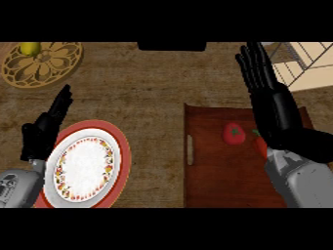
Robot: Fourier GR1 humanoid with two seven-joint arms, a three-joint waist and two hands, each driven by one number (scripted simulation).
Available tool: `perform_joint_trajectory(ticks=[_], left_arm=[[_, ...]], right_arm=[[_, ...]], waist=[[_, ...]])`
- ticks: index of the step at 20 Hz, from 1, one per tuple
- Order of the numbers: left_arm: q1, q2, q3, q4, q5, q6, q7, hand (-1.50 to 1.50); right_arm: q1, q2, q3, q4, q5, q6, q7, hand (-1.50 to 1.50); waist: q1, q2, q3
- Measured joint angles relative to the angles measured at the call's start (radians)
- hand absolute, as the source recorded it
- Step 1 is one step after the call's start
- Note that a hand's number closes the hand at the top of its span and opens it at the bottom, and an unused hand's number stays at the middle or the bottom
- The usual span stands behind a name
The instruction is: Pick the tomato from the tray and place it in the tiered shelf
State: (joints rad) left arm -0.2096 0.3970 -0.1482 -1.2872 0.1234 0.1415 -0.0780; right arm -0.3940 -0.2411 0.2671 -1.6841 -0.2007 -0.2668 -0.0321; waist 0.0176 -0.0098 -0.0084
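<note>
A red tomato (234,133) lies on the dark brown tray (219,180) at the right of the counter. A second red piece (260,145) lies beside it, partly hidden by my right forearm. My right hand (266,93) is open above the tray's far right side, fingers straight and pointing away toward the shelf. The pale wooden tiered shelf (317,66) stands at the upper right corner. My left hand (46,127) rests open at the left, fingers up, holding nothing.
A white plate with a red rim (118,161) lies at the lower left, next to my left hand. A round carved wooden trivet (50,66) with a yellow-green fruit (29,48) on it sits at the upper left. A dark object (173,46) is at the top edge.
</note>
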Motion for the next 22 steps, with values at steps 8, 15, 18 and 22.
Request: perform_joint_trajectory(ticks=[8, 15, 18, 22], left_arm=[[0.006, -0.046, -0.015, -0.052, -0.007, 0.013, 0.008, 0.0], [0.001, -0.088, -0.051, -0.083, -0.013, 0.021, 0.028, 0.0], [0.019, -0.102, -0.065, -0.089, -0.022, 0.019, 0.022, 0.0], [0.028, -0.133, -0.087, -0.131, -0.053, 0.046, 0.056, 0.0]], right_arm=[[0.085, 0.035, -0.222, 0.074, -0.169, -0.059, 0.047, 1.5], [0.256, -0.051, -0.313, 0.318, 0.104, -0.353, -0.039, -1.5], [0.283, 0.033, -0.38, 0.373, 0.082, -0.417, -0.206, -1.5], [0.337, 0.05, -0.432, 0.373, 0.001, -0.301, -0.35, -1.5]], waist=[[-0.042, 0.008, 0.028], [-0.042, 0.022, 0.011], [-0.03, 0.017, 0.011], [-0.024, 0.012, 0.01]])
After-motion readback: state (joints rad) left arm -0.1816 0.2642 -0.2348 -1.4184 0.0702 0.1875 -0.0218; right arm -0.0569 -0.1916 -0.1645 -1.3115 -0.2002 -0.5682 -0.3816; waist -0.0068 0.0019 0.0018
